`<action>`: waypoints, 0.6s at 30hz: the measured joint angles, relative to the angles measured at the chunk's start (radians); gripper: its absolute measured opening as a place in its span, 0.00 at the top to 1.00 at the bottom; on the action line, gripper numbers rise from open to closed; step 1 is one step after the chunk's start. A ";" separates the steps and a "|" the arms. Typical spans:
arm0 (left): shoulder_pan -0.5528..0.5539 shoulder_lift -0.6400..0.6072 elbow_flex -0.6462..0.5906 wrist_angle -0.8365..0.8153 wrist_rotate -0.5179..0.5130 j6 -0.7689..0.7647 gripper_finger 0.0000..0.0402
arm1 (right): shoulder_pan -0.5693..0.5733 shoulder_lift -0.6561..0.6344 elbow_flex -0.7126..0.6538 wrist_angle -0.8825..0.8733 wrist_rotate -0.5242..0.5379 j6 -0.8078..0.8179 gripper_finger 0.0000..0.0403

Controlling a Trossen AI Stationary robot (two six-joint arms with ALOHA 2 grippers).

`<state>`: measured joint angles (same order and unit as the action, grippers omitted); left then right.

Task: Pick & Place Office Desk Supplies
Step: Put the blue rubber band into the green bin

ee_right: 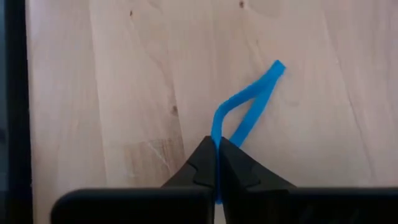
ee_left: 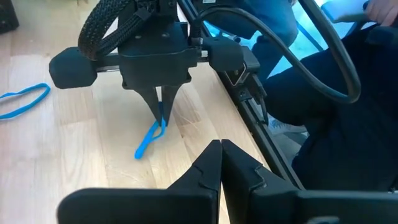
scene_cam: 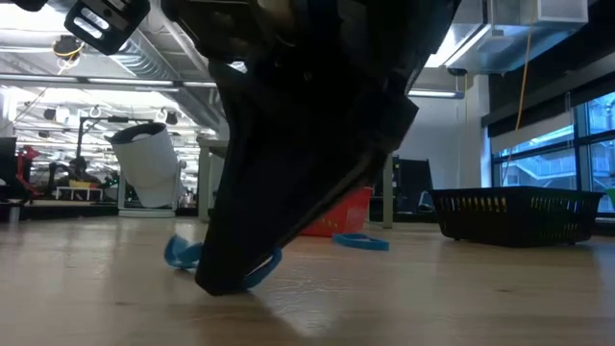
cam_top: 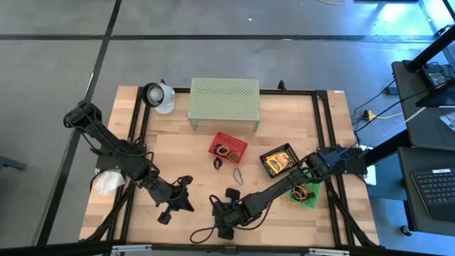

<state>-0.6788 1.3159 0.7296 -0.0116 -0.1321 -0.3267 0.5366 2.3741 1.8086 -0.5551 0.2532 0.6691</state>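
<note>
High view: right hand [cam_top: 222, 229] low at about 6 o'clock on the bench [cam_top: 178, 153], near the front edge; left hand [cam_top: 170, 210] just beside it at 7 o'clock, waiting. Red tray [cam_top: 228, 148] near centre, black tray [cam_top: 279, 161] at 3 o'clock, green tray [cam_top: 307, 195] at 4 o'clock, shelf [cam_top: 223, 100] at 12.

Low view: right hand's dark bulk fills the frame, tips down on the wood, blue loop [scene_cam: 183, 254] showing either side of them. Second blue loop [scene_cam: 362, 241] lying farther back, by the red tray.

Left wrist view: left hand pressed together, empty. Beyond it, right hand pinching the blue loop at its upper end, rest trailing on the bench.

Right wrist view: fingers [ee_right: 199, 168] closed on the loop, band squeezed thin between them, free end flat on the wood.

Step, by judgement: grasp just made, lift not yet begun. Next calls for a straight rise without slipping off the thin band, then a carry toward one of the trays; which one cannot be told.
</note>
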 joint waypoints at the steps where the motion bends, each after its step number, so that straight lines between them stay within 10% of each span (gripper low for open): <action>1: 0.000 0.000 0.000 0.000 -0.003 0.000 0.99 | 0.000 -0.004 0.000 -0.005 -0.002 0.002 0.99; 18: 0.012 0.000 0.000 0.136 -0.197 0.016 1.00 | 0.005 -0.305 -0.002 -0.607 0.132 0.127 1.00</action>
<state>-0.6664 1.3163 0.7300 0.1245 -0.3295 -0.3109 0.5416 2.0691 1.8065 -1.1619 0.3848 0.7956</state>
